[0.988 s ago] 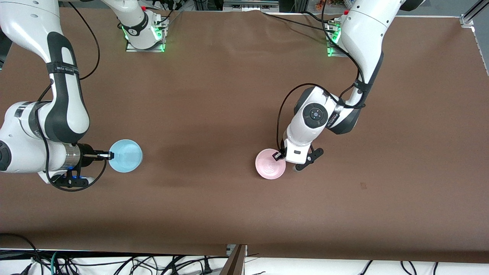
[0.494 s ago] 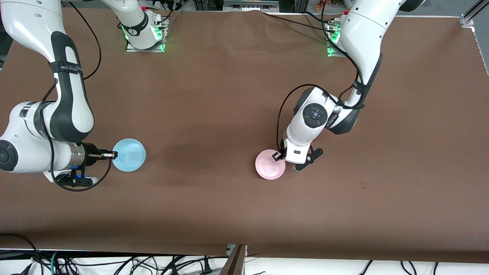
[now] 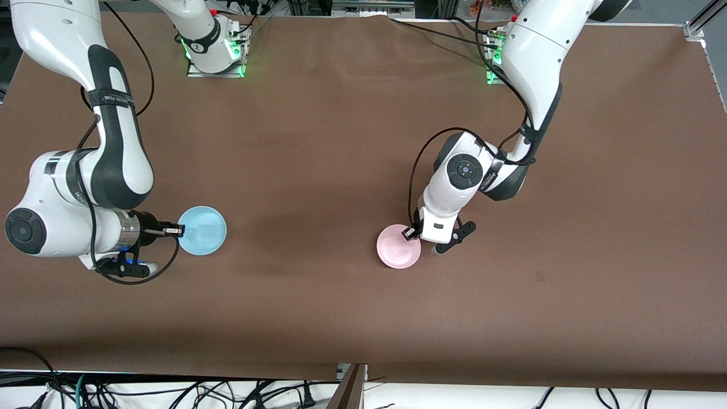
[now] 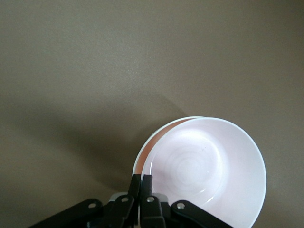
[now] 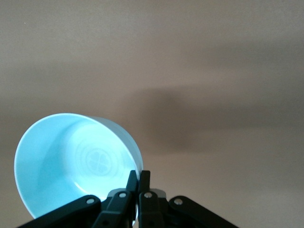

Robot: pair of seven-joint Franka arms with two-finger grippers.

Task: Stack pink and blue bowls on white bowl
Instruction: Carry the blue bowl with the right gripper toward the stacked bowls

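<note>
My left gripper [image 3: 410, 233] is shut on the rim of the pink bowl [image 3: 398, 247], near the table's middle. In the left wrist view the left gripper [image 4: 141, 178] pinches the pink bowl [image 4: 204, 166]. A thin crescent of the white bowl [image 4: 159, 133] shows just under the pink bowl's edge. The front view hides the white bowl beneath the pink one. Toward the right arm's end, my right gripper [image 3: 175, 230] is shut on the rim of the blue bowl [image 3: 202, 230] and holds it above the table. The right wrist view shows the right gripper [image 5: 138, 175] gripping the blue bowl [image 5: 76, 156].
The brown table [image 3: 318, 142] stretches between the two bowls. Both arm bases [image 3: 216, 54] stand along its edge farthest from the front camera. Cables [image 3: 170, 392] hang below the table's near edge.
My right arm has carried the blue bowl toward the left arm's end of the table. The left arm and pink bowl have shifted only slightly.
</note>
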